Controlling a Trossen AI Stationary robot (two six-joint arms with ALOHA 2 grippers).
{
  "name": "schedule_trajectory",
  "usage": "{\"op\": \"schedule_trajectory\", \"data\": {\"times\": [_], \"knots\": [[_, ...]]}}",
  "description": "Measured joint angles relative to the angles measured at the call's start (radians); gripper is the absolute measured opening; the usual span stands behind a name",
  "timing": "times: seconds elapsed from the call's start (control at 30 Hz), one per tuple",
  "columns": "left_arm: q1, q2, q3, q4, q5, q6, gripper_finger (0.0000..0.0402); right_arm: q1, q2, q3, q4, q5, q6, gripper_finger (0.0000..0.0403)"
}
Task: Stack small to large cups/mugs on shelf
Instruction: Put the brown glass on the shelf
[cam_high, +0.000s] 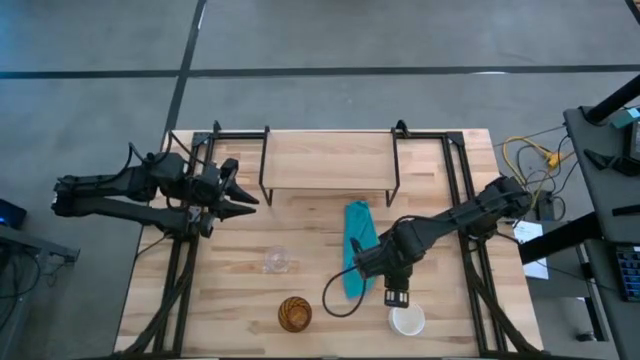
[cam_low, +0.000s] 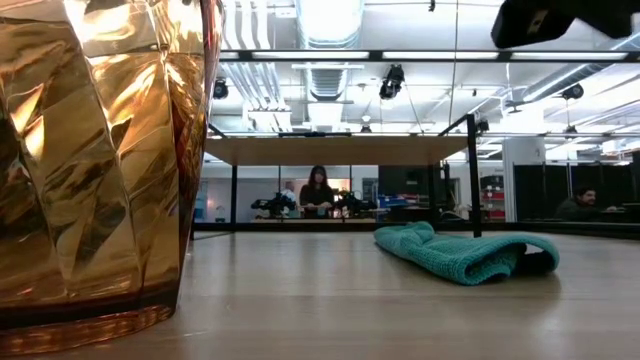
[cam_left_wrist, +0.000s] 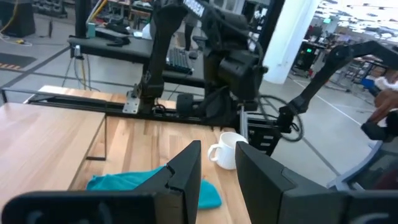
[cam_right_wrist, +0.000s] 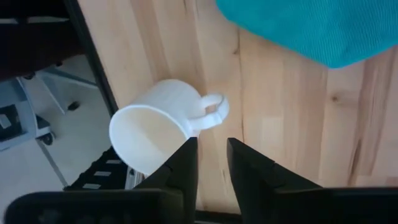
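The white mug (cam_right_wrist: 158, 134) stands mouth up near the table's front right, its handle (cam_right_wrist: 212, 109) sticking out sideways. My right gripper (cam_right_wrist: 211, 148) hangs just above it, pointing steeply down. It is open by a narrow gap, and its fingertips are over the mug's wall beside the handle. The clear glass (cam_high: 277, 261) stands mid-table, and the amber cup (cam_high: 294, 314) stands at the front edge. The shelf (cam_high: 328, 162) stands at the far side with its board bare. My left gripper (cam_high: 243, 197) waits open, level, at the table's left.
A teal cloth (cam_high: 355, 258) lies bunched between the glass and my right arm, just past the mug. Black frame rails (cam_high: 462, 200) run along both table sides. A dark cable (cam_high: 335, 300) loops near the amber cup. People stand in the room beyond the table.
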Motion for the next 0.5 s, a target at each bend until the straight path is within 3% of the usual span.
{"op": "schedule_trajectory", "data": {"times": [0.27, 0.5], "knots": [[0.0, 0.001, 0.0, 0.002, 0.006, -0.001, 0.0086, -0.017, 0.036, 0.007, 0.038, 0.003, -0.045, 0.0148], [0.0, 0.006, 0.0, 0.006, 0.027, 0.0, 0.0086, -0.019, 0.042, 0.071, 0.184, 0.004, -0.152, 0.0157]]}}
